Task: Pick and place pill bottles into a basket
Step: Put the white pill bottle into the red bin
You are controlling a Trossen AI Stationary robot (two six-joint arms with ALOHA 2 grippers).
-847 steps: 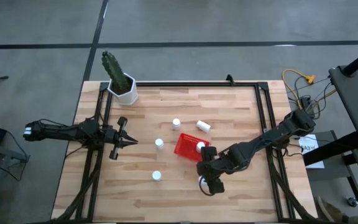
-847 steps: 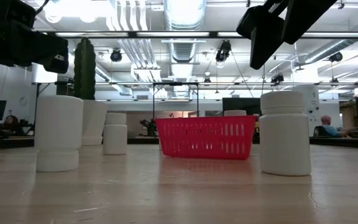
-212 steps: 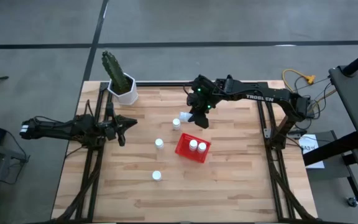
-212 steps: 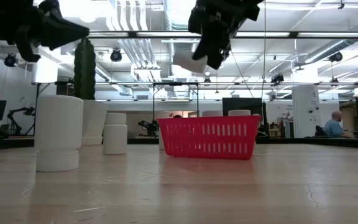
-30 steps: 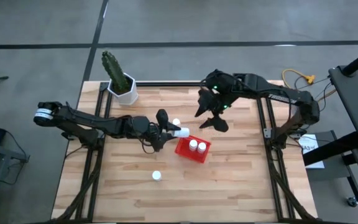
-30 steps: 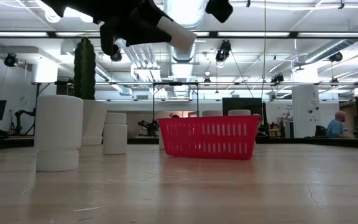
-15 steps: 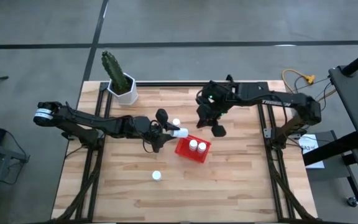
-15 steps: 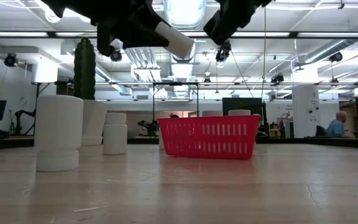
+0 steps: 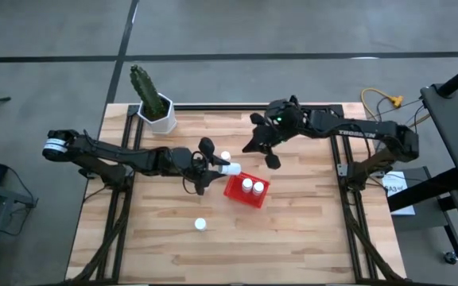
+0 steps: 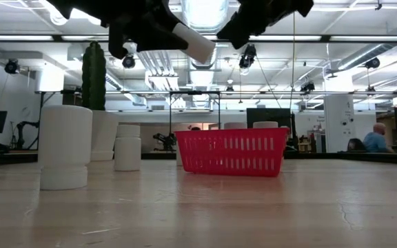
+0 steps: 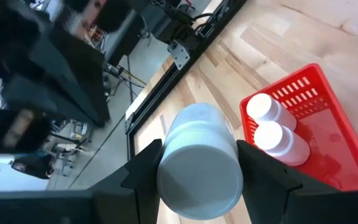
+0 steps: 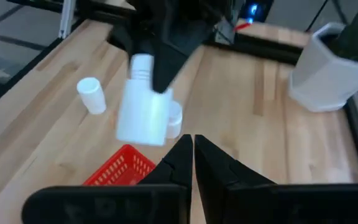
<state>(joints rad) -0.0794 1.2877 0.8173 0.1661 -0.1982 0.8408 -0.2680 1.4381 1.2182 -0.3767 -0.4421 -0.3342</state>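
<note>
Left gripper [image 9: 210, 168] clamped on a pill bottle [image 9: 229, 168], held in air just beside the basket [image 9: 237, 192], cactus-pot [image 9: 160, 116] side. Two more bottles [image 9: 252, 187] upright inside basket. Right gripper [image 9: 265, 151] pinched together, empty, above table beyond basket.

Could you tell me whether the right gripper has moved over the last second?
Yes. In the high view the right gripper has drawn back slightly from the basket, toward the table's far edge.
</note>
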